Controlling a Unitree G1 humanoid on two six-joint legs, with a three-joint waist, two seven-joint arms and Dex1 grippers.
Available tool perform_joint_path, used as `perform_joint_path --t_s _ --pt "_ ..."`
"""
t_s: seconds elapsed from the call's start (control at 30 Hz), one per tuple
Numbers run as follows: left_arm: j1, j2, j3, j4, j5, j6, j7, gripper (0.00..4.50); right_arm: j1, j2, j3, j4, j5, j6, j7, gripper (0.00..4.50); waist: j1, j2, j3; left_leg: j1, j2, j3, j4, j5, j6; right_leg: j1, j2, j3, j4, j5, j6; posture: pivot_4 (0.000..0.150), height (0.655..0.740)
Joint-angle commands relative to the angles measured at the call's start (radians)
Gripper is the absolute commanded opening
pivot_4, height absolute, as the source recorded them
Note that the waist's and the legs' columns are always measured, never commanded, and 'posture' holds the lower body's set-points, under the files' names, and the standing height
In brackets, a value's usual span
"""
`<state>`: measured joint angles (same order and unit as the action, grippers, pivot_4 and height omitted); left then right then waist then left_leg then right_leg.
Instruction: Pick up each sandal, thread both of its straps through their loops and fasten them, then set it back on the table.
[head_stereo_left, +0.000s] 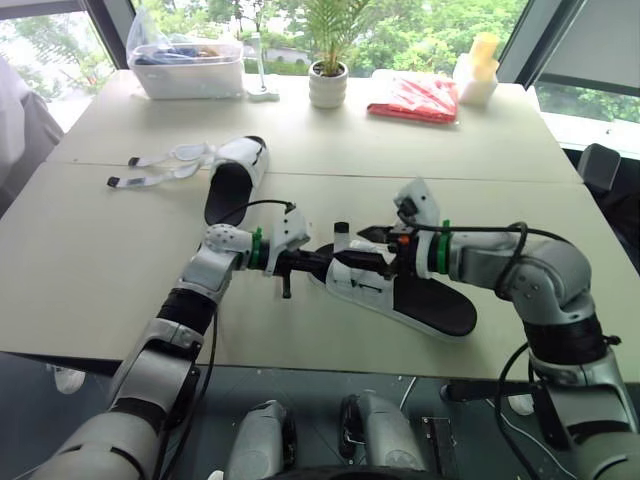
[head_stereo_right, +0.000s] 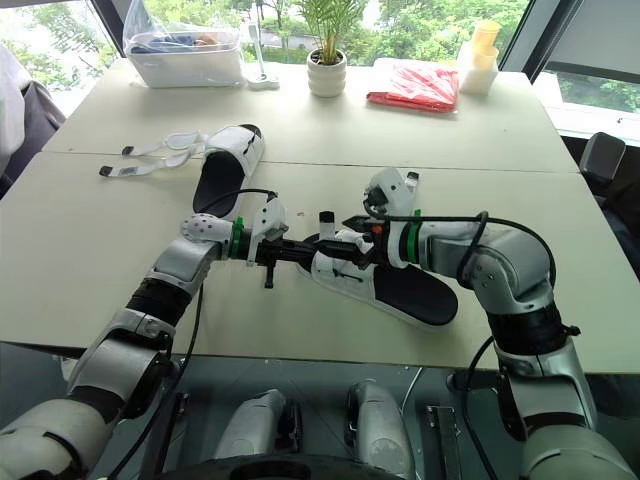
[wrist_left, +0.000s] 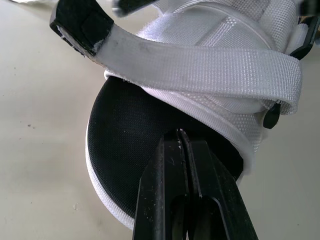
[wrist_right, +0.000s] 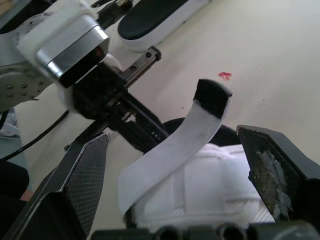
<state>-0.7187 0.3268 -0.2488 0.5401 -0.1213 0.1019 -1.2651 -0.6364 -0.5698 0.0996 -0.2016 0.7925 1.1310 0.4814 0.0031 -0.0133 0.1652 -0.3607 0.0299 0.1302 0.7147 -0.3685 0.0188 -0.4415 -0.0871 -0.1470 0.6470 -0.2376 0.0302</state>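
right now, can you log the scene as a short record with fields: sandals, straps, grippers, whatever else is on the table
near sandal: lying on the table, between both grippers
raised strap: loose, standing up from the near sandal, black tip free
left gripper: shut, tips at the black footbed
right gripper: open, astride the raised strap
far sandal: on the table, undone straps spread toward the robot's left
far edge: potted plant, clear box, red packet
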Motion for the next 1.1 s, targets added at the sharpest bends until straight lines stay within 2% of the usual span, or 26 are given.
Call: perform_joint_path --t_s 0.03,0.13,0.23,0.33,0.4,0.47,0.7,0.8,1.1 --pt "0.006 0.001 -0.002 0.004 0.007 0.005 0.009 0.00 -0.036 0.023 0.004 0.043 -0.027 0.005 0.024 4.41 0.002 0.000 0.000 0.000 0.000 0.000 0.000 0.000 0.000 0.000 0.000 0.000 0.000 0.000 0.000 0.150 0.7288" --pt "0.007 0.000 0.001 0.002 0.006 0.008 0.013 0.00 -0.074 0.074 0.018 0.131 -0.068 -0.006 0.024 4.41 0.000 0.000 0.000 0.000 0.000 0.000 0.000 0.000 0.000 0.000 0.000 0.000 0.000 0.000 0.000 0.150 0.7288" --pt "0.011 0.000 0.001 -0.004 0.006 0.010 0.015 0.00 -0.093 0.106 0.025 0.180 -0.117 -0.029 0.023 3.54 -0.001 0.000 0.000 0.000 0.000 0.000 0.000 0.000 0.000 0.000 0.000 0.000 0.000 0.000 0.000 0.150 0.7288" --pt "0.014 0.002 0.001 -0.008 0.007 0.011 0.018 0.00 -0.108 0.138 0.001 0.199 -0.126 -0.034 0.026 2.02 -0.002 0.000 0.000 0.000 0.000 0.000 0.000 0.000 0.000 0.000 0.000 0.000 0.000 0.000 0.000 0.150 0.7288" --pt "0.018 0.002 0.000 -0.011 0.009 0.009 0.020 0.00 -0.110 0.144 -0.012 0.179 -0.123 -0.027 0.028 0.85 -0.003 0.000 0.000 0.000 0.000 0.000 0.000 0.000 0.000 0.000 0.000 0.000 0.000 0.000 0.000 0.150 0.7288" --pt "0.024 0.001 -0.002 -0.016 0.011 0.010 0.024 0.00 -0.107 0.144 -0.034 0.137 -0.107 -0.005 0.022 0.03 -0.004 0.000 0.000 0.000 0.000 0.000 0.000 0.000 0.000 0.000 0.000 0.000 0.000 0.000 0.000 0.150 0.7288" --pt "0.039 -0.011 -0.019 -0.023 0.025 0.005 0.036 0.00 -0.088 0.120 -0.161 -0.036 -0.035 0.107 -0.026 0.03 -0.004 0.000 0.000 0.000 0.000 0.000 0.000 0.000 0.000 0.000 0.000 0.000 0.000 0.000 0.000 0.150 0.7288" --pt "0.038 -0.015 -0.023 -0.016 0.029 -0.001 0.038 0.00 -0.067 0.075 -0.181 -0.082 -0.076 0.119 -0.070 0.03 -0.001 0.000 0.000 -0.001 0.000 0.000 0.000 0.000 0.000 0.000 -0.001 0.000 0.000 0.000 0.000 0.150 0.7288" --pt "0.011 -0.028 -0.029 0.034 0.033 -0.025 0.035 0.00 -0.001 0.046 -0.090 -0.021 -0.188 0.020 -0.069 0.03 -0.010 0.000 0.000 0.000 0.000 0.000 0.000 0.000 0.000 0.000 -0.001 0.000 0.000 0.000 0.000 0.150 0.7288"
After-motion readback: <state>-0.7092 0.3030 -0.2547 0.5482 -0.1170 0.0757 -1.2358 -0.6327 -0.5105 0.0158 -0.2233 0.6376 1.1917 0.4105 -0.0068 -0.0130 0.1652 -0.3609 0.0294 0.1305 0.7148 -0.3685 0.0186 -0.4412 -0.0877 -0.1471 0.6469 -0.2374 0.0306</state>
